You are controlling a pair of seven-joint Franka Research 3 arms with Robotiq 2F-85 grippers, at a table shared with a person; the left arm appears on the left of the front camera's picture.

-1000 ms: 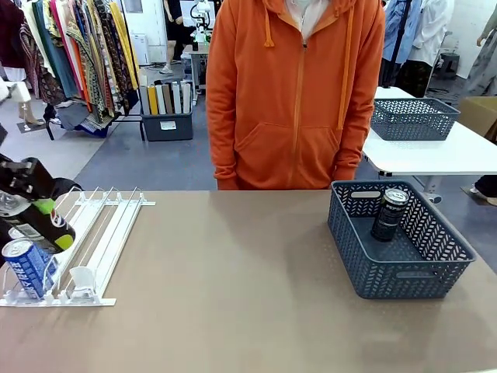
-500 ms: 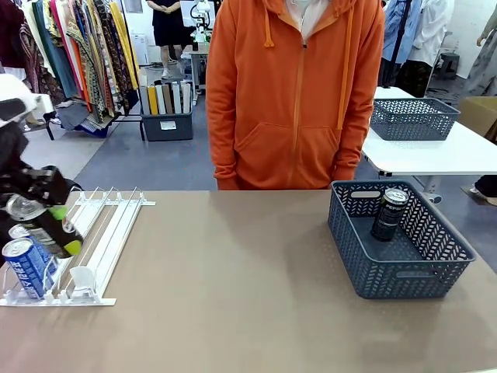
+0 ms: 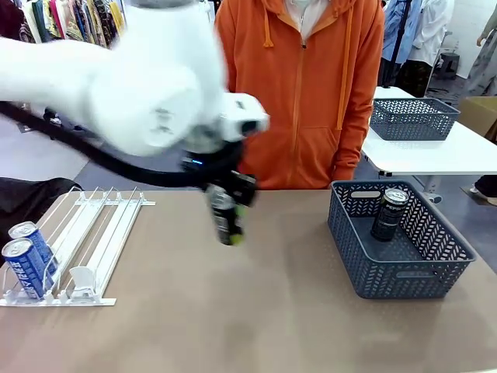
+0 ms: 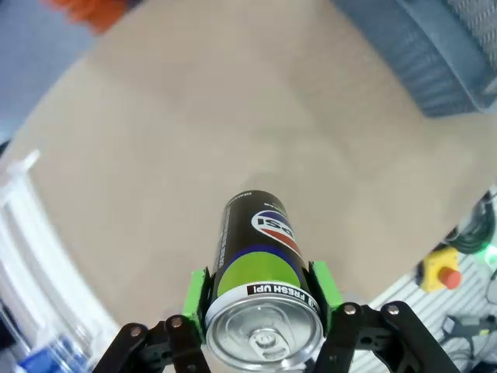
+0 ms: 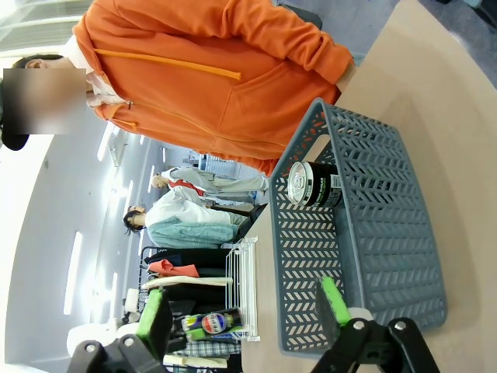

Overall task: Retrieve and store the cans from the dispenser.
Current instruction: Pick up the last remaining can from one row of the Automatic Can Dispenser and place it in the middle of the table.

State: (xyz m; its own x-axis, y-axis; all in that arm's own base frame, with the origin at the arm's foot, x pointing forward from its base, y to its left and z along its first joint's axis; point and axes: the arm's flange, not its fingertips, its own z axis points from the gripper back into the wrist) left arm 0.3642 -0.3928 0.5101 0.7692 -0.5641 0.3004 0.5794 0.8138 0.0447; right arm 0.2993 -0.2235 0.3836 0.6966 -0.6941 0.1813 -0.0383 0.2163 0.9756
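The dark can is off the rack and travelling. A second ago it sat pinched at the dispenser, out at the table's left edge. Now the left gripper has swung it out above the middle of the table, clear of the surface. The green pads clamp the can on both sides just under its rim, and the wrist view shows it squarely between them. That looks like the pick done and the carry under way, roughly halfway to storage.

The silver top faces back up into the gripper and the base points down at the table. So the can's long axis runs along the fingers, close to upright, with the base leaning a little toward the basket side. The picture is blurred, so the exact tilt is hard to call.

Off to the gripper's right stands the basket, with a second dark can upright inside. Back on the gripper's left, two blue cans wait at the front of the dispenser. Beyond the gripper, a person in orange stands at the far edge. The right gripper hangs spread wide, holding nothing, near the basket.
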